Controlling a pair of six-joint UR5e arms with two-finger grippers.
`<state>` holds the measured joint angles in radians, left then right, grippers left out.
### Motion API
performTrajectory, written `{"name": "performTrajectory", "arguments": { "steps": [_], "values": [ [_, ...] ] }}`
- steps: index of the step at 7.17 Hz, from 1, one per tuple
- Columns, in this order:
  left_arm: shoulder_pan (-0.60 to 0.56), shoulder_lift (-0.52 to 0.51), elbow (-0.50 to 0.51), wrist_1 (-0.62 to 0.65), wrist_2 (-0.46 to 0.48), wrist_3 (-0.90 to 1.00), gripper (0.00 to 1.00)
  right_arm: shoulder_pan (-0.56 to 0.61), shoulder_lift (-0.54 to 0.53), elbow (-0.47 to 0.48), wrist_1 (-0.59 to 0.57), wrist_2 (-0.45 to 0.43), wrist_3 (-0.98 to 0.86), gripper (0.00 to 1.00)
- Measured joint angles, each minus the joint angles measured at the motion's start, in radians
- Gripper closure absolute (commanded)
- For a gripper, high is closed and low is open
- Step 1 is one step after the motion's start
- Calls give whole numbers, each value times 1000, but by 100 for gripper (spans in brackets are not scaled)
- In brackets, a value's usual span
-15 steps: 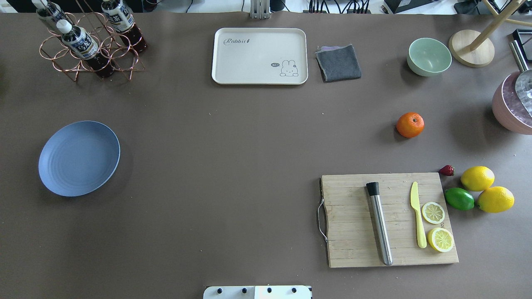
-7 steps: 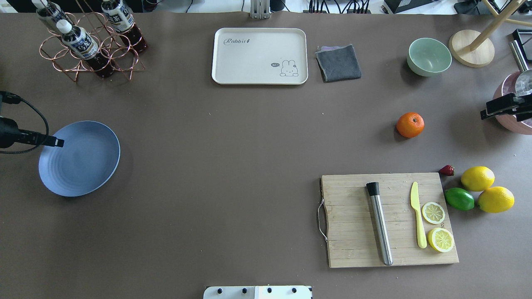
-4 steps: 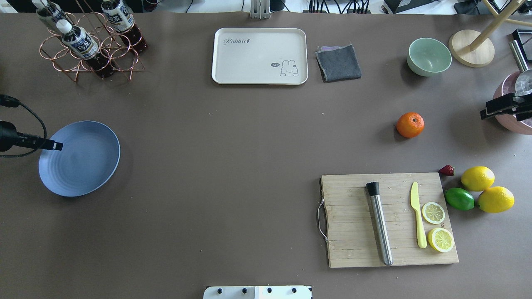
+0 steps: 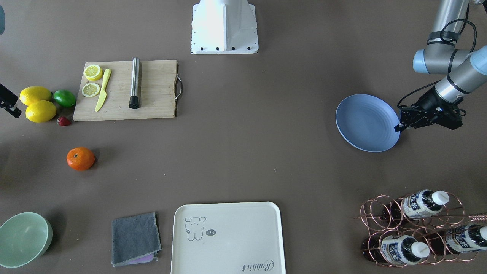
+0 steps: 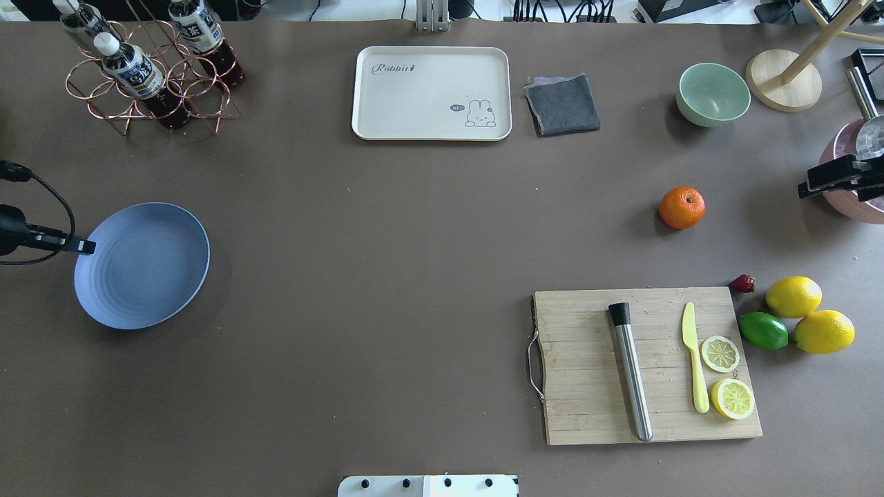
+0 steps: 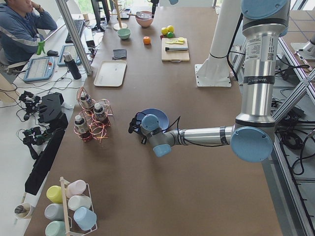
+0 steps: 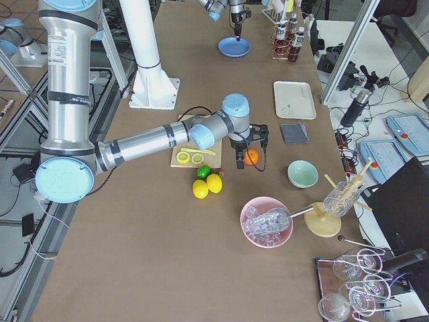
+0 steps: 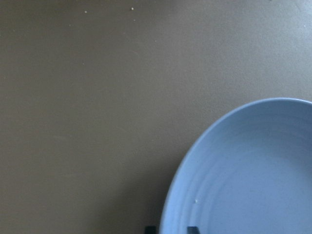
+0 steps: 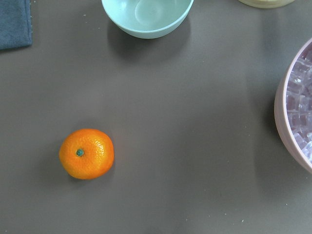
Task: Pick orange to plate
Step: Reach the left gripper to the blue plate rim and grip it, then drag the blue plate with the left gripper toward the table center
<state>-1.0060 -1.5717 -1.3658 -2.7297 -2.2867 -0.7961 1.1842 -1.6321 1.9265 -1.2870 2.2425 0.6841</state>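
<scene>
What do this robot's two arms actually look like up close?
Both the left arm and right arm are silver tubes with rounded pale-blue-capped joints and white printed labels. Black cables loop down to the black two-fingered left tool and right tool.

Now the bench (image 5: pixel 414 241) is watched from behind and above the robot, while the front-facing view is aimed steeply down from the far side, the robot base (image 4: pixel 224 26) at its top. Both ends are covered by side views looking along the bench. The left wrist view is held close over the plate (image 8: pixel 253 175) rim; the right wrist view is set higher, above the orange (image 9: pixel 87 153). Plate and orange are shared by all four fixed views.
</scene>
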Motion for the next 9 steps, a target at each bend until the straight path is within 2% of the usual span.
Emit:
{"name": "performTrajectory", "arguments": {
  "steps": [2,4,5,6,7,9],
  "values": [
    [-40,-19,-59,2,-93,-124,100,0,0,0,0,0,0,0],
    [-24,-90,-175,0,-108,-450,100,0,0,1,0,0,0,0],
    [22,-134,-208,2,-75,-545,100,0,0,2,0,0,0,0],
    [90,-183,-226,29,-1,-596,100,0,0,3,0,-1,-1,0],
    [156,-239,-238,99,81,-620,100,0,0,3,0,-3,-1,0],
    [302,-364,-267,328,257,-631,100,0,0,3,1,-3,-1,0]
  ]
}}
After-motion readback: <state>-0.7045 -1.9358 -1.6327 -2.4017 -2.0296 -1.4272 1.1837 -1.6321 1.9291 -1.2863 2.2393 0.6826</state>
